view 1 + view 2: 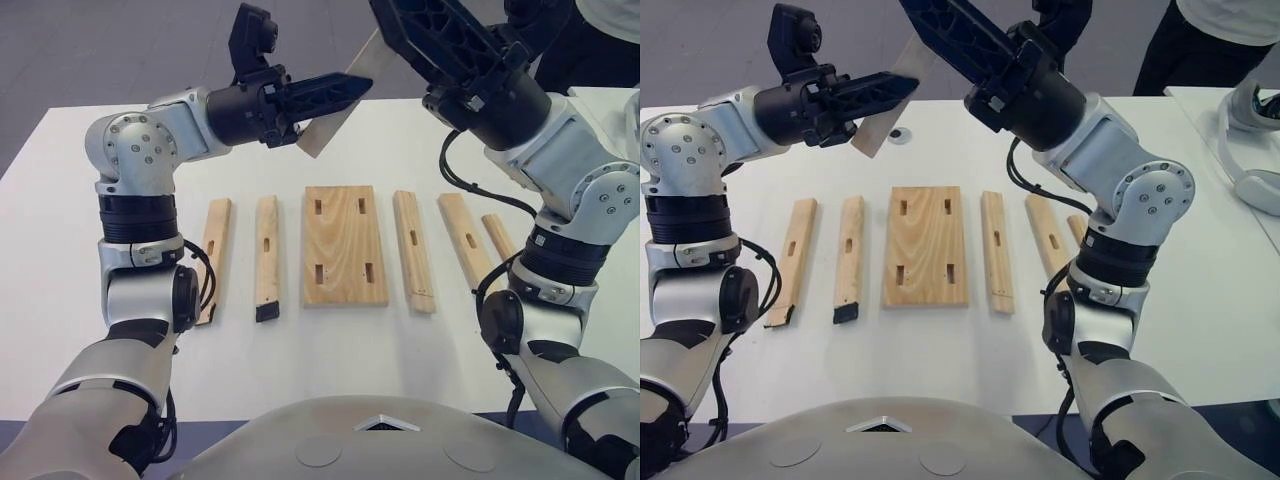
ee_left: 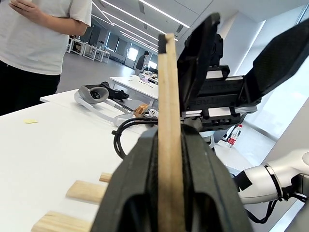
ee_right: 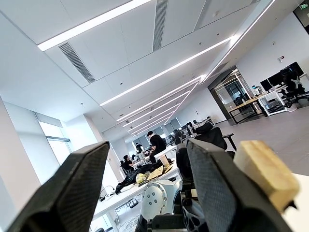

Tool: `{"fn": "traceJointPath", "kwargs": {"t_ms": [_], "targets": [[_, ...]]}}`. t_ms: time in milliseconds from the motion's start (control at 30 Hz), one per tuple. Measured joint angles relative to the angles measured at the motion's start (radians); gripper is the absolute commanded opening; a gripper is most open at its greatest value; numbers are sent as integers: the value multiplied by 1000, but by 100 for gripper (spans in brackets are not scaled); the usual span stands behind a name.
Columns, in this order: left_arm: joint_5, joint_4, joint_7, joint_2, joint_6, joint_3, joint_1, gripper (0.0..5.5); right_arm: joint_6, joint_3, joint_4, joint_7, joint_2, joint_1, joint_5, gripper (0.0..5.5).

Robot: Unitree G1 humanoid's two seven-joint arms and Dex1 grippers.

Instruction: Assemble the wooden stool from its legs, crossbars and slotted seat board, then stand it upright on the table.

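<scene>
While L end effector (image 1: 352,88) clamps a wooden bar (image 1: 318,135) aloft, prob. for regrip, R end effector (image 3: 147,150) gapes beside it, seat board (image 1: 345,245) slots-up on counter (image 1: 100,150).

— What is the floor (image 1: 100,50) like?
— Grey, showing past the far edge of a white table (image 1: 60,300).
— And overhead?
— Long light strips (image 3: 87,31) and a slatted vent (image 3: 77,63) cross the white ceiling (image 3: 29,19); desks (image 3: 251,102) stand far back, with a bright window (image 3: 50,145) at one side.

left gripper (image 1: 345,90): fingers clamped on a raised wooden slat (image 1: 320,132)
seat board (image 1: 345,245): flat on the worktop (image 1: 60,200)
wooden strips (image 1: 266,255): lying on both sides of it
</scene>
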Motion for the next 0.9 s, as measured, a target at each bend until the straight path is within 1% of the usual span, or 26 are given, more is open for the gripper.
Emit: {"fn": "traceJointPath", "kwargs": {"t_ms": [133,233,367,467,567,667,900], "targets": [[-2,-18,0,0,7,-5,12,40,-42,-10,0,5,-26,0,20,300],[-1,-16,-27,3,4,-19,38,40,-83,-46,16,16,-83,-10,15,300],[1,-14,-32,16,-2,-20,46,40,-97,-39,48,65,-130,-10,-45,300],[0,-16,-32,16,-3,-19,46,40,-89,13,50,85,-124,37,-67,300],[-13,-34,-31,11,-2,-19,46,40,-88,58,50,87,-91,73,-94,300],[-39,-59,-29,7,6,-19,45,40,-89,59,51,86,-86,77,-94,300],[-47,-70,-14,0,7,-19,45,40,-65,78,28,96,-81,82,-77,163]]}}
